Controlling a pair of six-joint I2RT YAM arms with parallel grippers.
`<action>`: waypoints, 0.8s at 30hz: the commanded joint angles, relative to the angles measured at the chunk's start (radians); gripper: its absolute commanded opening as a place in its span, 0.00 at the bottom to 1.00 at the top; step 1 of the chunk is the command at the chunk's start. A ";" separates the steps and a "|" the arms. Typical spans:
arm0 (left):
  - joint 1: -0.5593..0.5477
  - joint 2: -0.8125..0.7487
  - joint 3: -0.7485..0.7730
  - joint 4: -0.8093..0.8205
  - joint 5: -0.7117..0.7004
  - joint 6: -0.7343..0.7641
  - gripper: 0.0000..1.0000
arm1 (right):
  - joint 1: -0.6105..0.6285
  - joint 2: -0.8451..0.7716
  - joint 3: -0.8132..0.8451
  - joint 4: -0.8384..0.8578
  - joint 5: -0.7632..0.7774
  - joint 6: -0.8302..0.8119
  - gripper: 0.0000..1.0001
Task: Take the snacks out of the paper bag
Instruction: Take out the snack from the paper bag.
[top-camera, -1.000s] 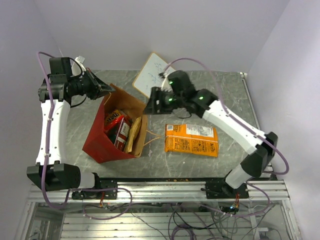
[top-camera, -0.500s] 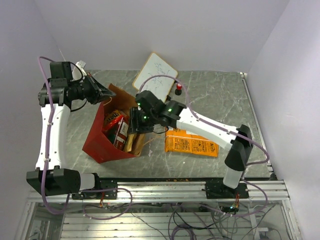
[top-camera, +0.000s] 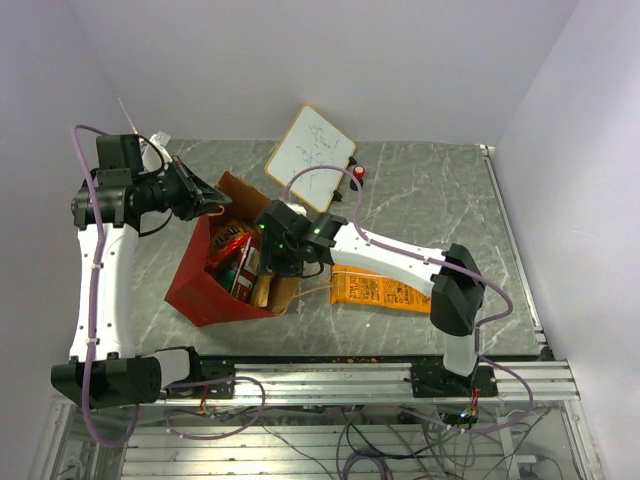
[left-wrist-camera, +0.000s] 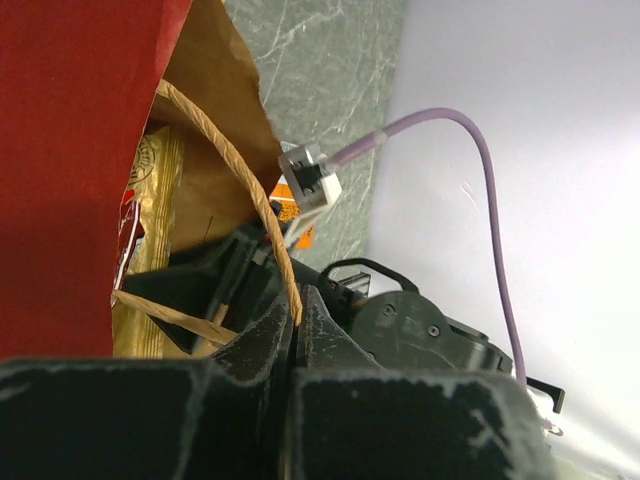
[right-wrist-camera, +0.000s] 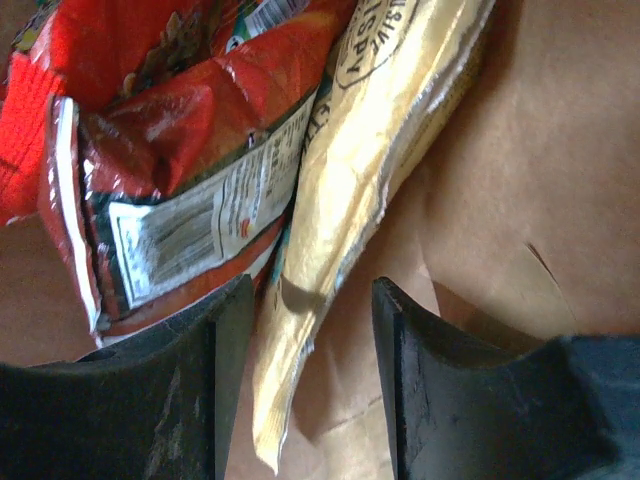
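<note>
The red paper bag (top-camera: 195, 285) lies tilted on the table, its brown inside open toward the right. My left gripper (top-camera: 222, 198) is shut on the bag's tan loop handle (left-wrist-camera: 232, 170) at the upper rim. My right gripper (top-camera: 270, 258) is open inside the bag's mouth. In the right wrist view its fingers (right-wrist-camera: 225, 330) straddle a yellow-brown packet (right-wrist-camera: 345, 170), with a red packet (right-wrist-camera: 170, 160) just left of it. Red packets (top-camera: 232, 255) show in the bag. An orange packet (top-camera: 385, 290) lies on the table to the right of the bag.
A white tilted whiteboard (top-camera: 312, 155) stands at the back. A small red-and-black bottle (top-camera: 358, 176) sits beside it. The table's right edge rail (top-camera: 510, 230) runs along the right.
My right arm has swung left from near the whiteboard and reached its open gripper into the bag's mouth. My left gripper still holds the handle.
</note>
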 joint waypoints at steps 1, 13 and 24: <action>0.000 -0.043 0.000 -0.026 0.015 0.007 0.07 | -0.004 0.058 0.029 0.030 0.039 0.022 0.51; -0.001 -0.057 -0.016 -0.024 0.002 0.019 0.07 | -0.032 0.089 0.052 0.001 0.026 0.027 0.27; 0.000 -0.027 0.014 0.000 -0.030 0.034 0.07 | -0.032 0.063 0.168 -0.047 -0.036 -0.073 0.00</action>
